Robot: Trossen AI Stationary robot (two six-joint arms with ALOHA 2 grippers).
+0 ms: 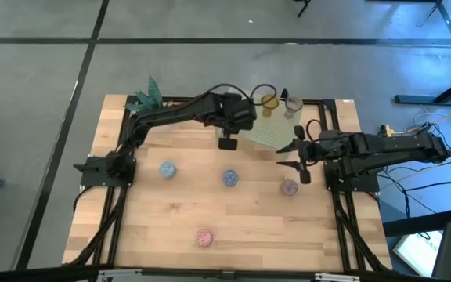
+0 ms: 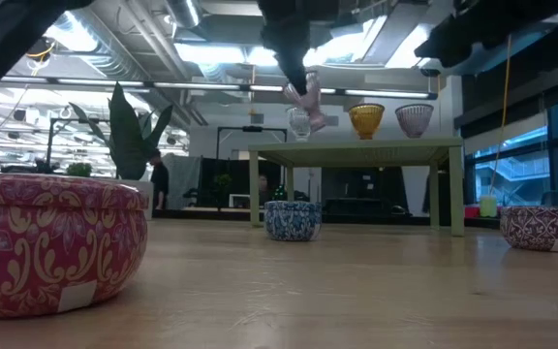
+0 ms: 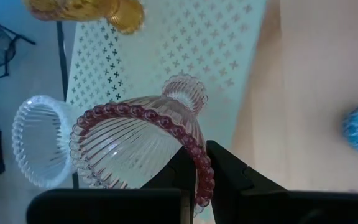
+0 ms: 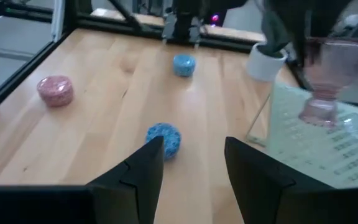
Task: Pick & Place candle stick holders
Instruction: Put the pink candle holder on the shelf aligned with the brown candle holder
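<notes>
Two dark, jointed arms — matte black, it seems — with looping black cables and blunt, wedge-shaped fingers (image 4: 143, 168).

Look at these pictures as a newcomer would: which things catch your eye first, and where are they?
The left tool grips a pink ribbed glass cup by its beaded rim, held above the pale green perforated rack at the table's far edge. An amber glass cup and a clear ribbed glass cup stand on that rack. The right tool waits open nearby.
</notes>
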